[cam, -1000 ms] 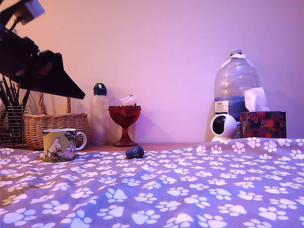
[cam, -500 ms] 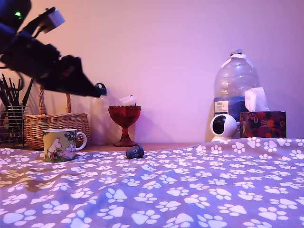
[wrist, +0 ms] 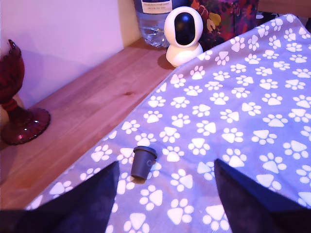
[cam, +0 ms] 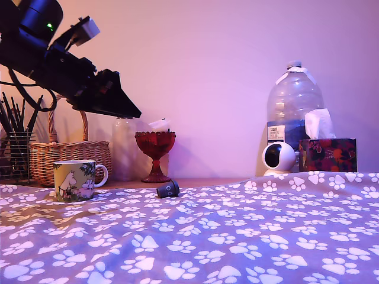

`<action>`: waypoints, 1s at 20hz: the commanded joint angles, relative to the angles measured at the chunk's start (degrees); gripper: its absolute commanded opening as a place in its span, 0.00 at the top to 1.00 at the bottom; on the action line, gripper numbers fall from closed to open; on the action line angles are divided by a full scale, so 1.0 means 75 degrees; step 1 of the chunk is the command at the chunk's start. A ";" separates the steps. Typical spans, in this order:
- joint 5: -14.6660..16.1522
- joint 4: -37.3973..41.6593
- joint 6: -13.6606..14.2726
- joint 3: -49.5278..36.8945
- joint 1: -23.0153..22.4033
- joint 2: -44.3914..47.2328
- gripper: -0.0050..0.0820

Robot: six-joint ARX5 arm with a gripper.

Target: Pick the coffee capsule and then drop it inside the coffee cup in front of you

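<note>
On the exterior view's left, the coffee cup [cam: 74,180] sits on the paw-print cloth [cam: 237,236]. Up above it and a bit to the right, the claw [cam: 133,112] hangs in the air. Its two fingers [wrist: 92,199] are spread wide, with nothing between them. Further right, the coffee capsule [cam: 168,189] lies on the cloth near its edge, just in front of the red goblet [cam: 155,155]. I think this is the reaching step. Next the claw needs to go down, fit around the little pod and squeeze it.
</note>
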 commanded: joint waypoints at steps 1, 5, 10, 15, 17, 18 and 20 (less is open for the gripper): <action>0.0070 0.0017 0.0012 0.0169 -0.0023 0.0236 0.29; 0.0079 0.0003 -0.0038 0.0431 -0.0026 0.0490 0.29; 0.0073 -0.0041 -0.0044 0.0571 -0.0023 0.0536 0.29; 0.0076 -0.0198 -0.0108 0.1070 -0.0023 0.1008 0.29; 0.0076 -0.0262 -0.0108 0.1306 -0.0041 0.1271 0.29; 0.0076 -0.0350 -0.0105 0.1460 -0.0052 0.1405 0.29; 0.0076 -0.0551 -0.0096 0.1816 -0.0052 0.1687 0.29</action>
